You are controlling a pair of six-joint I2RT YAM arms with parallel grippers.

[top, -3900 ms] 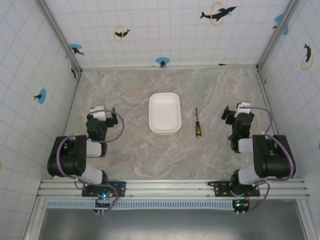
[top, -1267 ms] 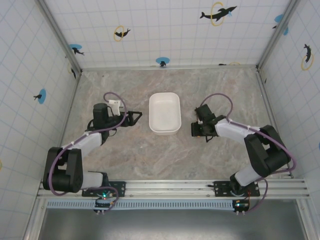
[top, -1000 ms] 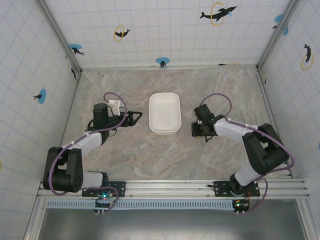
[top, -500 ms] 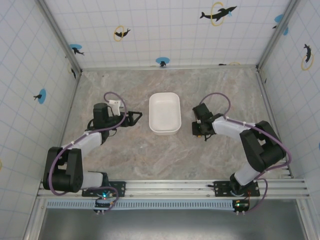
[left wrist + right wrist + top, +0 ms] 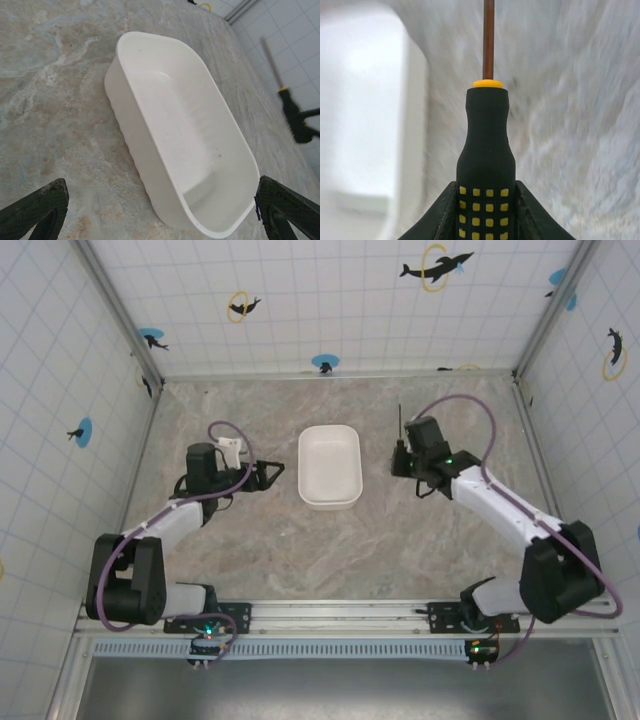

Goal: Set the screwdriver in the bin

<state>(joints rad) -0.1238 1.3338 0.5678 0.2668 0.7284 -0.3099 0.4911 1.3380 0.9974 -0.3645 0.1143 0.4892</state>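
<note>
Left tool (image 5: 272, 473) gapes wide, arm reaching inward; right tool (image 5: 400, 464) clamps the screwdriver (image 5: 485, 145), arm extended.

The white bin (image 5: 328, 467) is sitting plain and unmarked on a tabletop (image 5: 300, 560) veined in beige, grey and rust. Right of the bin, the screwdriver (image 5: 486, 165) is showing a black handle studded with yellow squares (a yellow collar rings its top) and a thin copper-brown shaft. Behind the bin, white wall tiles (image 5: 330, 340) are carrying pale blue grid lines and black dolphins (image 5: 455, 262) ringed in yellow. Purple cables (image 5: 465, 398) are looping over black-and-white arms (image 5: 170, 525) either side of the bin.
</note>
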